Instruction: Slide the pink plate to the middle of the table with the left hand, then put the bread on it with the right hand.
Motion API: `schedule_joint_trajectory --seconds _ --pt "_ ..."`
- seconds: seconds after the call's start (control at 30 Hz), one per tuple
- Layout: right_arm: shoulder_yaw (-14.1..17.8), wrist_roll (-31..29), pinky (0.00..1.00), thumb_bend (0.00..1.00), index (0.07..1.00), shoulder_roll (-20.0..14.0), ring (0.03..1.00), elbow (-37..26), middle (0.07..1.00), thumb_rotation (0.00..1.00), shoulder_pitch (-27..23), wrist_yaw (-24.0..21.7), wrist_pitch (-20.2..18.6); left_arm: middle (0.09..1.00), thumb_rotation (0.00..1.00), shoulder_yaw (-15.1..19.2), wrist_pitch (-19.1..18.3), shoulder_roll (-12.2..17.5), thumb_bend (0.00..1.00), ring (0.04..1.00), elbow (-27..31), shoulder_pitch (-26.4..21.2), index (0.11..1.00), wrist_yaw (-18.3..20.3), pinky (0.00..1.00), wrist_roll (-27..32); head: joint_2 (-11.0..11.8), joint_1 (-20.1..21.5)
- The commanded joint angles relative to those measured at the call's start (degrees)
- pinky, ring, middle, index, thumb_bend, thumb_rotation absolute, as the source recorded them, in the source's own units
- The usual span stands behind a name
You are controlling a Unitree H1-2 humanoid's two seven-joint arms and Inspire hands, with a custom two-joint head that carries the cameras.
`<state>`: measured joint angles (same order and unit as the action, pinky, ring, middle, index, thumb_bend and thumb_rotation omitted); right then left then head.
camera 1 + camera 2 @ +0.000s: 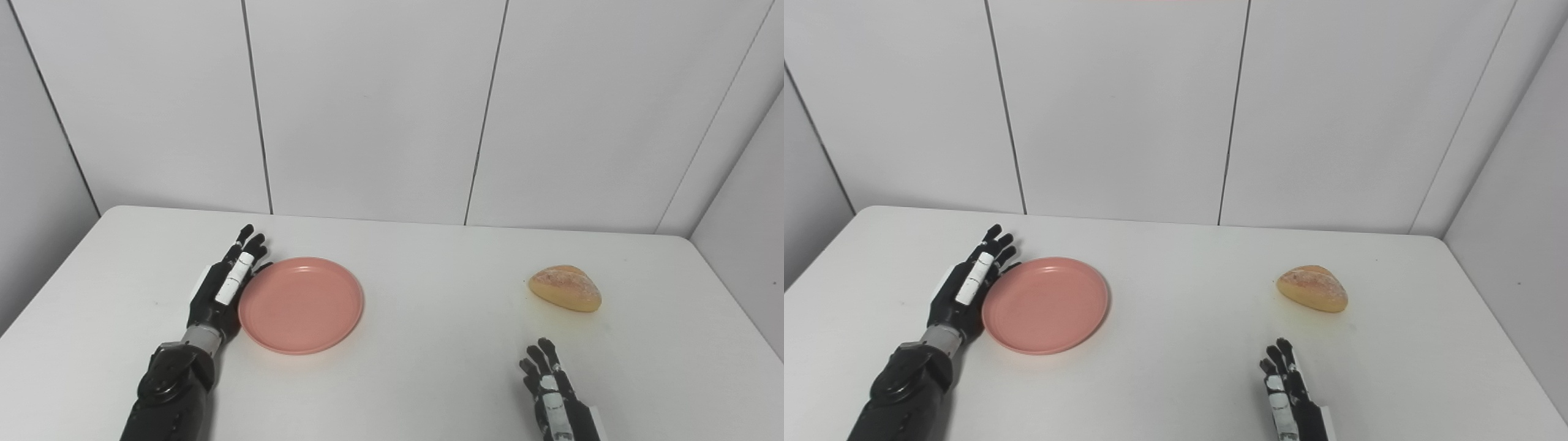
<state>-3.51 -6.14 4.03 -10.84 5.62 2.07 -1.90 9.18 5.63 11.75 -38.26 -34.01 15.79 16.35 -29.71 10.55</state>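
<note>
In the left eye view, the left hand (225,288) is lying edge-on along the left rim of the pink plate (301,304), its fingers (245,245) extended, close together and clamped on nothing. The plate is sitting left of the middle of the white bench (416,367), so the slide looks unfinished. The bread (565,288) is resting far right, well apart from the plate. The right hand (551,392) is waiting near the bottom edge, nearer than the bread, its fingers stretched out and a little apart, holding nothing.

In the right eye view, the left hand (968,285) is again pressing beside the plate's (1045,305) left rim, with the bread (1312,288) well to the right and the right hand (1286,386) idling below it. To push well, the hand should probably be keeping its flat side low against the rim, driving steadily rightward through the plate's centre so it is not spinning away, and stopping short of the bread.
</note>
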Motion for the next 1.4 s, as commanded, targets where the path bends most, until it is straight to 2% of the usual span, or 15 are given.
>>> schedule_joint_trajectory --seconds 0.0,0.13,0.47,0.8,1.07,1.37 --pt "-1.35 0.1 0.97 0.89 0.962 0.97 0.934 0.13 0.947 0.86 -0.2 -0.99 -2.95 0.968 0.66 -0.26 -1.89 -0.94 0.95 0.966 1.44 0.03 0.973 -0.53 0.88 0.25 -0.18 0.51" --pt "-1.46 0.19 0.97 0.88 0.961 1.14 0.935 0.29 0.947 0.86 -0.32 -0.94 -3.19 0.969 0.66 -0.61 -2.85 -2.17 0.94 0.966 2.92 0.66 0.977 -1.28 0.89 -0.41 -0.21 0.99" --pt "-1.6 0.39 0.96 0.88 0.957 1.35 0.925 0.03 0.945 0.86 -0.43 -0.88 -3.66 0.956 0.68 -2.41 -4.45 -3.72 0.88 0.95 5.45 1.87 0.968 -3.46 0.86 -2.34 -0.49 0.9" --pt "-1.84 0.65 0.96 0.89 0.96 1.64 0.925 0.48 0.946 0.86 -0.64 -0.79 -3.31 0.958 0.69 -3.75 -8.25 -5.25 0.89 0.96 9.31 3.4 0.973 -5.09 0.88 -3.34 -0.63 2.16" --pt "-2.65 1.69 0.96 0.88 0.961 2.84 0.931 1.15 0.947 0.86 -0.95 -0.51 -3.0 0.959 0.69 -3.43 -5.43 -7.57 0.86 0.927 9.98 4.25 0.956 -7.69 0.85 -4.01 -0.53 5.58" --pt "-3.32 2.78 0.97 0.85 0.969 3.29 0.929 1.22 0.949 0.86 -1.07 -0.18 -2.61 0.941 0.67 -3.76 -4.63 -9.17 0.85 0.919 10.44 4.72 0.936 -8.03 0.85 -4.42 -0.67 6.57"
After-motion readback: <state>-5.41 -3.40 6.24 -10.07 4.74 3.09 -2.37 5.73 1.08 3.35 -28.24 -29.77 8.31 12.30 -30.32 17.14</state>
